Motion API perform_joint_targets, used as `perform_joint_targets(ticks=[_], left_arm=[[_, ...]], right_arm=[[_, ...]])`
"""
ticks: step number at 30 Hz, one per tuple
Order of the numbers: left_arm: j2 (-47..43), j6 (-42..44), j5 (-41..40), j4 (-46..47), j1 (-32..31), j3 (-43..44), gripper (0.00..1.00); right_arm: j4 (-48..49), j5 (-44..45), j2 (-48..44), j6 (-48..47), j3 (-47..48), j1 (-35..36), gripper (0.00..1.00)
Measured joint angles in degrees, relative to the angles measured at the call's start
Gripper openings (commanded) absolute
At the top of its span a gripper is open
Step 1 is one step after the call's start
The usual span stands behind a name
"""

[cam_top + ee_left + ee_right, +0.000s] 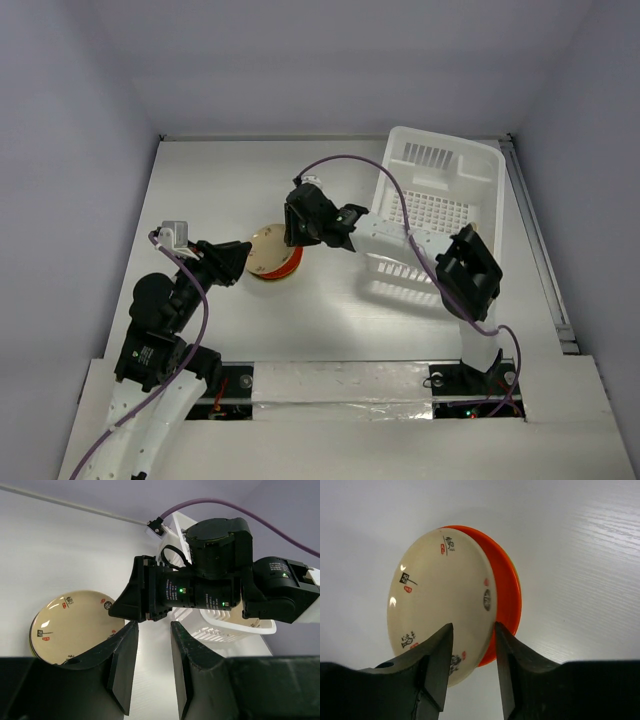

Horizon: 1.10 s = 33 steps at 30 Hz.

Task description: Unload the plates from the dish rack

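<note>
A cream plate (268, 248) with small painted marks lies on top of an orange-red plate (286, 268) on the table, left of the white dish rack (432, 212). My right gripper (292, 236) is open just above the stack's right side. In the right wrist view its fingers (473, 630) straddle the near rim of the cream plate (440, 595) and the orange-red plate (508, 595); contact is unclear. My left gripper (240, 262) is open and empty at the stack's left edge. In the left wrist view (154, 630) the cream plate (70, 625) lies to the left.
The right arm's wrist (200, 590) fills the middle of the left wrist view, with the rack (225, 626) behind it; a cream patch (254, 622) shows inside the rack. The rack stands at the table's far right, near the right wall.
</note>
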Motion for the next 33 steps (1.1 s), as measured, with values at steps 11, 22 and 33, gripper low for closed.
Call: perform_joint_targets(ticks=[11,22,33], left_arm=[[0.0,0.0,0.0,0.0,0.0,0.0,0.29],[-0.39,0.0,0.57,0.0,-0.02,0.0,0.29],[-2.19,0.0,0.63,0.0,-1.68,0.0,0.3]], right_arm=[[-3.87,9.38,-10.1,-0.33,-5.73,0.0,0.06],[-20.22,32.92,-50.71,4.72,-22.67,-21.4,0.18],[-28.09,29.4,-48.09,-5.22,-25.97,-36.79,0.63]])
